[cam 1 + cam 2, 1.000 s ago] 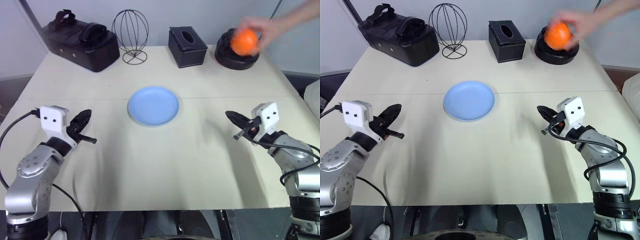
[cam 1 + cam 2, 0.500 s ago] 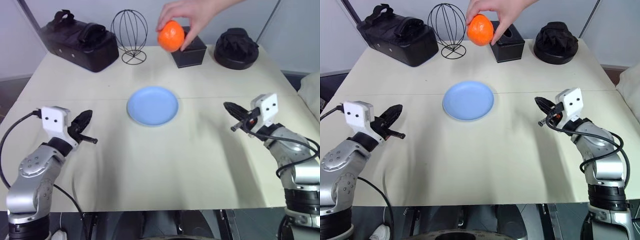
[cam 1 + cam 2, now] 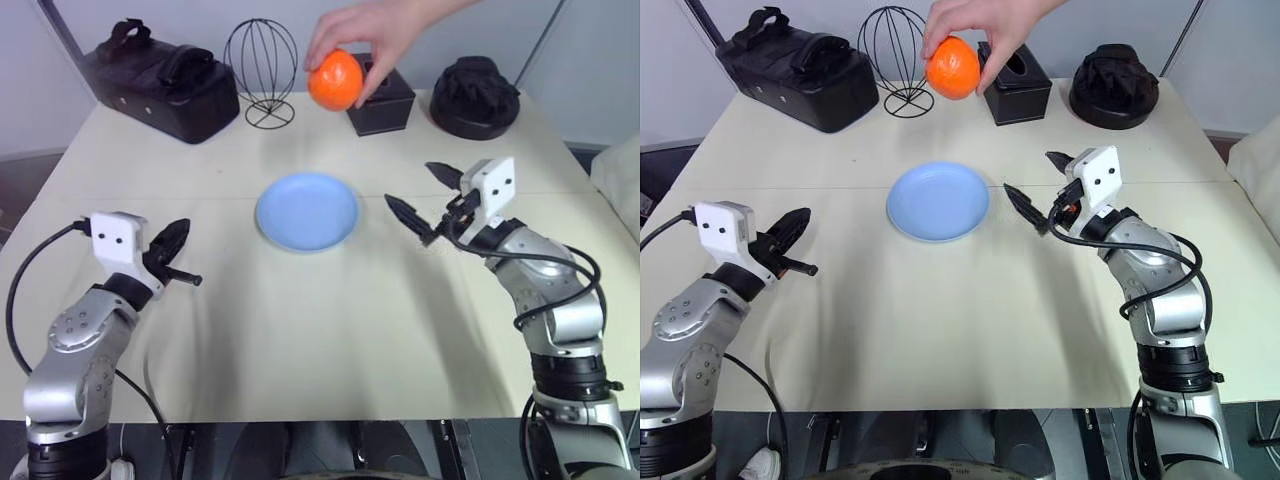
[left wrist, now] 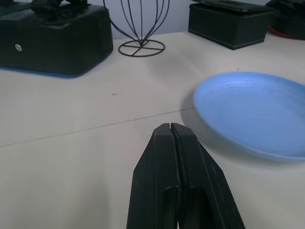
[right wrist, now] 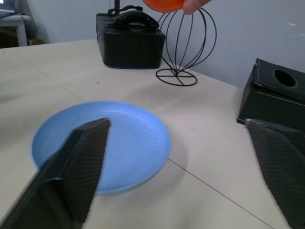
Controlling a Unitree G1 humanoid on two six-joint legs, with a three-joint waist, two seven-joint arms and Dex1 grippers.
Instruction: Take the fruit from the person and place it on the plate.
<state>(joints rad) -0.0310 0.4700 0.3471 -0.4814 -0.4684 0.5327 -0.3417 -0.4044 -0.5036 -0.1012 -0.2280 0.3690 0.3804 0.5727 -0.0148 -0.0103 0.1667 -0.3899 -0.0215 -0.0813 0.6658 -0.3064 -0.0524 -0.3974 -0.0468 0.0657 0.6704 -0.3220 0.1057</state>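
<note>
A person's hand (image 3: 375, 30) holds the orange fruit (image 3: 335, 80) in the air over the back of the table, beyond the light blue plate (image 3: 307, 211). My right gripper (image 3: 408, 182) hangs open just right of the plate, below and to the right of the fruit, touching neither. In the right wrist view its fingers (image 5: 71, 181) spread wide over the plate (image 5: 133, 143), with the fruit (image 5: 164, 4) high beyond them. My left gripper (image 3: 176, 235) is shut and empty at the near left; the left wrist view shows its fingers (image 4: 170, 143) pressed together, pointing past the plate (image 4: 252, 109).
Along the table's back edge stand a black bag (image 3: 160, 80), a wire basket (image 3: 260, 70), a black tissue box (image 3: 385, 100) and a round black object (image 3: 473, 95). Bare tabletop lies between my grippers and in front of the plate.
My right gripper has opened and moved left and up, close to the plate's right side. The person's hand brought the fruit from the far right to the back centre. My left arm stayed still.
</note>
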